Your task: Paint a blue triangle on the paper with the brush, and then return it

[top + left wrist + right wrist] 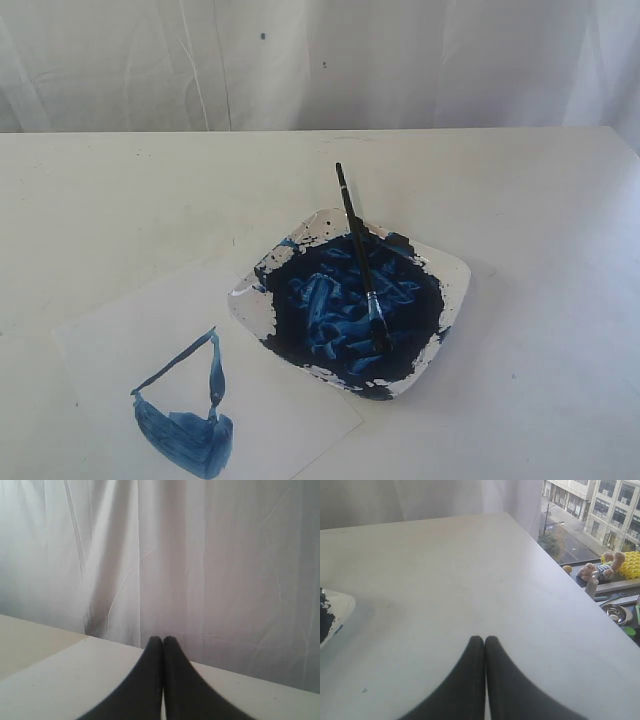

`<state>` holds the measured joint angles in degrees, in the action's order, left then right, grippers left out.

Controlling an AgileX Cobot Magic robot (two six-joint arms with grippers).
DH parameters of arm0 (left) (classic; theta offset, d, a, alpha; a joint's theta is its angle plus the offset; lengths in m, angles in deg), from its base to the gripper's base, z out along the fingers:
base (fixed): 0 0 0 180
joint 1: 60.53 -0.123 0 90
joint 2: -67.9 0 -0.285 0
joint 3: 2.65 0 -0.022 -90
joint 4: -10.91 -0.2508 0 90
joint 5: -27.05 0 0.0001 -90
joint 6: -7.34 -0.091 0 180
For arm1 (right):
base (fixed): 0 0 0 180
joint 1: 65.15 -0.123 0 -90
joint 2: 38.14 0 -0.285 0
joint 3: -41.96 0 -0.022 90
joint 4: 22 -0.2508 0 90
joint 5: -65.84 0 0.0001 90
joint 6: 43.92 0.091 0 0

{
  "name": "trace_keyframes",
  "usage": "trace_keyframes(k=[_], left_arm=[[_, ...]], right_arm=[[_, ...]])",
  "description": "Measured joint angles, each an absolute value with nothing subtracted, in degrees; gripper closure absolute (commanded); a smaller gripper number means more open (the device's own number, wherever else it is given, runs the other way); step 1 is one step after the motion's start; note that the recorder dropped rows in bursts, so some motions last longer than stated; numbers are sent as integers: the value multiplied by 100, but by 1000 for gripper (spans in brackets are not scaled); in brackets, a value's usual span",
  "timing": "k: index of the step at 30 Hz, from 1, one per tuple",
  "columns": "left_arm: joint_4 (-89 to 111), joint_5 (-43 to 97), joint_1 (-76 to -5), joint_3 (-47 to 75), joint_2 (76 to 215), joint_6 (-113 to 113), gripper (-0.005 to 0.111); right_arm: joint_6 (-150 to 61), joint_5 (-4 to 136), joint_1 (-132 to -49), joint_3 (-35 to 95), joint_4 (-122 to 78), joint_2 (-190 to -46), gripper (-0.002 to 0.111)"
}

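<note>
White table (520,200) bears the paper (270,390) at lower left with the blue triangle (185,425); the brush (360,255) lies across the plate (455,275), centre. Left gripper (163,639) and right gripper (484,639) are both pressed together, empty.

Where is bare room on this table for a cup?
Bare: the table between plate and curtain, and right of the plate. Crowded: where the paper with the blue triangle meets the plate holding the brush.

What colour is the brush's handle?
Black. The brush lies across the plate. It shows best in the exterior view.
</note>
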<state>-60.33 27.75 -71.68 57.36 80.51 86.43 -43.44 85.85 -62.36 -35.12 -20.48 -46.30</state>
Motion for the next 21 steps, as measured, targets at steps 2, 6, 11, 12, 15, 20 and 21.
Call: trace_keyframes(k=[2,6,11,12,15,20,21], left_arm=[[-5856,2787,-7168,5800,8022,8643,107],[-5404,2763,-7168,5852,8022,8643,107],[-5297,2609,-7168,5916,8019,8579,107],[-5286,2596,-7168,5978,8019,8499,107],[-4815,2585,-7168,6180,8019,7787,107],[-2061,2783,-7168,6543,8019,4791,107],[-1428,2885,-7168,6583,8019,4055,107]], right_arm=[[-4344,8585,-6236,-3512,-2048,-4630,108],[-4344,8585,-6236,-3512,-2048,-4630,108],[-4344,8585,-6236,-3512,-2048,-4630,108],[-4344,8585,-6236,-3512,-2048,-4630,108],[-4344,8585,-6236,-3512,-2048,-4630,108],[-4344,8585,-6236,-3512,-2048,-4630,108],[-4344,8585,-6236,-3512,-2048,-4630,108]])
